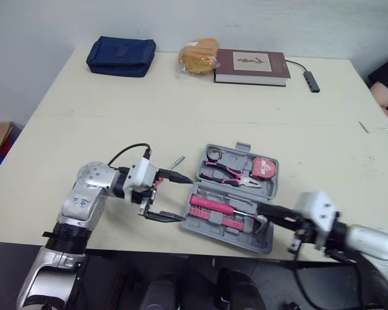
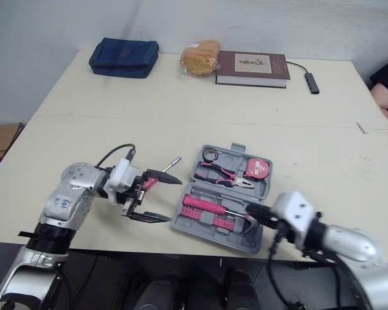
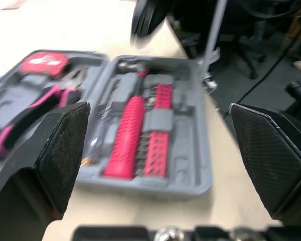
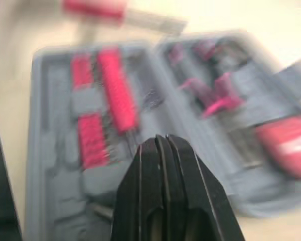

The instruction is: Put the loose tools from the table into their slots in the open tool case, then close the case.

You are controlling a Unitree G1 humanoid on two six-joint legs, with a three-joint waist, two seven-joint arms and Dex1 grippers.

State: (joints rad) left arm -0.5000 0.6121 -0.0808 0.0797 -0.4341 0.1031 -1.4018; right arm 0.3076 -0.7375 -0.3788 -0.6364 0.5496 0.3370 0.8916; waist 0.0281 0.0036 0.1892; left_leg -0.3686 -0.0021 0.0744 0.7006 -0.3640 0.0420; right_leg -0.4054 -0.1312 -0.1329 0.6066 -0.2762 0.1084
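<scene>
A blue pouch (image 1: 121,56), a bread bag (image 1: 198,55) and a brown book (image 1: 251,66) are seen along the top; its writing cannot be read. The left gripper (image 1: 187,200) is spread wide near a loose screwdriver (image 1: 173,164). The right gripper (image 1: 260,208) is pinched closed over the open tool case (image 1: 195,226), lower middle.

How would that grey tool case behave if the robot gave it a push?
The tool case lies open and flat, so it would probably slide, not tip. It holds a hammer, pliers and a tape measure, so it is likely heavy for its size. It sits near the table edge, so a push that way might drop it.
</scene>
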